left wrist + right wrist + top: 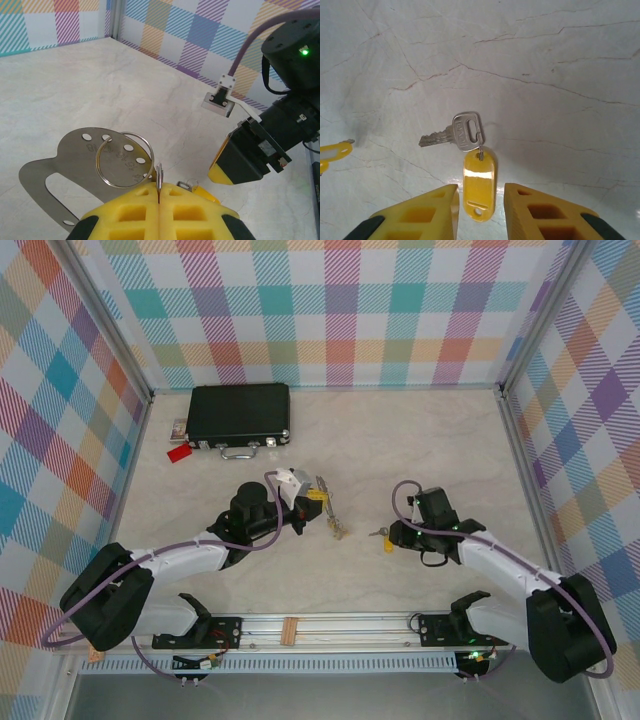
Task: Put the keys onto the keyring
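The top camera looks down from behind; the right wrist camera skims close over the same table (430, 440), the left looks out across it.

black case (240, 412) flat at far left of pale marbled table (430, 440), silver handle (238, 451) facing near, red tag (180, 453) beside its corner, plaid walls (340, 310)

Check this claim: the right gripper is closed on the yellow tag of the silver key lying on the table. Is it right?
Not quite. The right gripper is open, with a finger on either side of the yellow tag. The tag does hang from the silver key lying on the table, as the right wrist view shows.
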Tool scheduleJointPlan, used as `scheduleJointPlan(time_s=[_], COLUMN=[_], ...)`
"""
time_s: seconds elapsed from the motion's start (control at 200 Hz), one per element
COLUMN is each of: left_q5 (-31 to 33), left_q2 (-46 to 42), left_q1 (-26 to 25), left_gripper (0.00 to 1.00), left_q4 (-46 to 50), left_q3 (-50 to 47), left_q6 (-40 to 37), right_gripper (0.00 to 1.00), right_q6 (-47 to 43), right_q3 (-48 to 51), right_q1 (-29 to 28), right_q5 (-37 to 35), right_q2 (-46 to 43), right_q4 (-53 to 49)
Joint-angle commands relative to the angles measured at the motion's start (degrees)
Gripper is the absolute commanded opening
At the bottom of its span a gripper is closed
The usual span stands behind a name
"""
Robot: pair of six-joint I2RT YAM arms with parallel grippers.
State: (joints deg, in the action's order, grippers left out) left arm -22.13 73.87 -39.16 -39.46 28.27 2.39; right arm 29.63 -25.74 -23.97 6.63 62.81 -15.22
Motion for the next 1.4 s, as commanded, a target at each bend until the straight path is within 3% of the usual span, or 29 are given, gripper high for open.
scheduleJointPlan(time_s=[0.0, 0.28, 0.58, 0.955, 1.18, 1.395], left_q5=[-2.0, -2.3, -2.5, -2.9, -3.2, -3.2], left_q2=[0.8, 0.8, 0.6, 0.8, 0.8, 0.9], left_q1=[-0.7, -0.7, -0.8, -0.8, -0.8, -0.8], left_gripper=[0.0, 0.0, 0.0, 0.0, 0.0, 0.0], left_q4=[-4.2, -4.5, -4.5, -4.3, -4.2, -4.5], left_q3=[-0.6, -0.6, -0.5, -0.4, -0.3, -0.3], left_q6=[1.3, 1.7, 1.9, 1.9, 2.0, 2.0], right_gripper=[0.29, 0.27, 0.26, 0.15, 0.0, 0.0], right_q6=[2.4, 3.2, 3.2, 1.9, 0.7, -1.4], right_q3=[3.3, 6.8, 6.6, 5.4, 5.0, 3.3], right_q1=[-0.7, -4.5, -4.5, -4.5, -4.5, -4.5], right_q5=[-0.8, -8.9, -8.5, -7.1, -6.9, -7.5], right_q2=[-1.7, -0.2, 5.1, 8.2, 5.9, -0.1], right_q4=[10.6, 17.4, 19.1, 19.8, 18.2, 13.4])
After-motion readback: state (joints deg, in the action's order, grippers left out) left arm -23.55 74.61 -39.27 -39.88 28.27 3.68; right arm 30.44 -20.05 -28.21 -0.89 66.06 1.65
